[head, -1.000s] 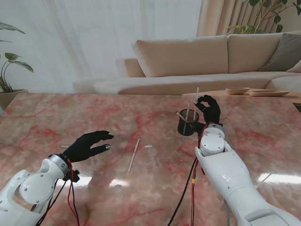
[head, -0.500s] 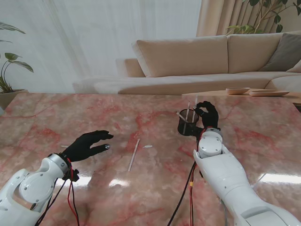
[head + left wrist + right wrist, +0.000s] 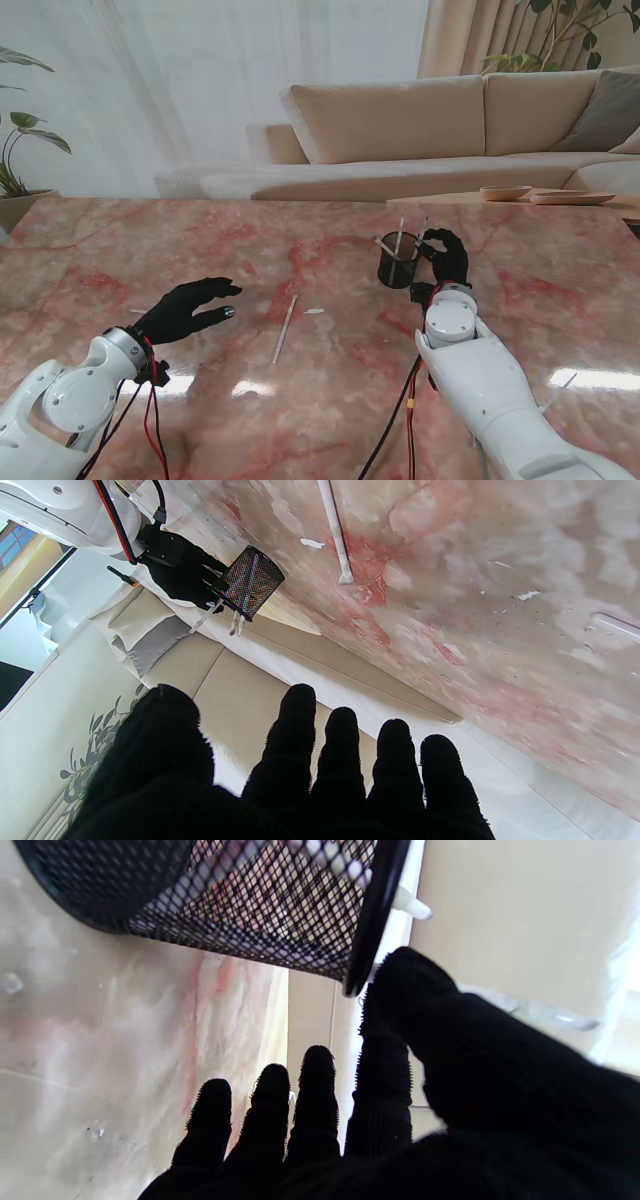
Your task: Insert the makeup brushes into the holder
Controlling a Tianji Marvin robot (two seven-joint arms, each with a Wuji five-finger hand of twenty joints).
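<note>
A black mesh holder (image 3: 397,270) stands on the marble table right of centre, with two white brushes (image 3: 399,238) leaning in it. My right hand (image 3: 446,256) is at the holder's right rim, thumb and forefinger pinched on a third brush (image 3: 423,230) whose lower end is inside the cup. The right wrist view shows the holder (image 3: 240,905) close above my fingers (image 3: 315,1090). A loose white brush (image 3: 286,328) lies on the table between my arms. My left hand (image 3: 190,308) hovers open to its left, holding nothing; the left wrist view shows that brush (image 3: 334,530) and the holder (image 3: 248,580).
A small white scrap (image 3: 314,311) lies beside the loose brush. Beyond the table's far edge are a beige sofa (image 3: 400,120) and a low table with bowls (image 3: 505,192). Red and black cables (image 3: 405,400) hang by my right arm.
My right hand has come down with the brush, so its shaft has sunk into the holder. The left hand and the loose brush have stayed put.
</note>
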